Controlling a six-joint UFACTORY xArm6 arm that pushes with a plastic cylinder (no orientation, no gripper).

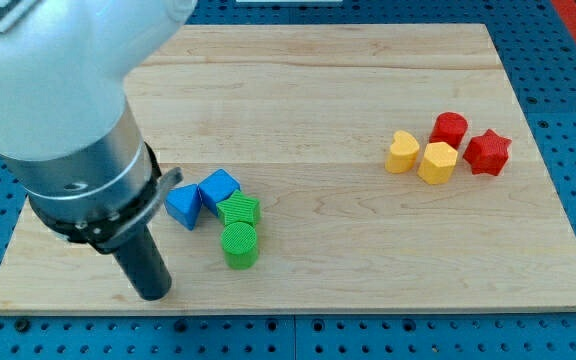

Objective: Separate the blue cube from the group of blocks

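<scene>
The blue cube [219, 188] sits at the lower left of the wooden board [318, 90]. It touches a blue wedge-like block [183, 206] on its left and a green star-like block [240, 211] below it. A green cylinder [239, 245] lies just below the green block. My tip [154, 293] rests on the board near its bottom edge, left of and below this group, apart from all the blocks.
A second group lies at the right: a yellow heart-like block [402, 152], a yellow hexagonal block [437, 162], a red block [449, 129] and a red star [487, 152]. The arm's large body [58, 100] covers the view's upper left.
</scene>
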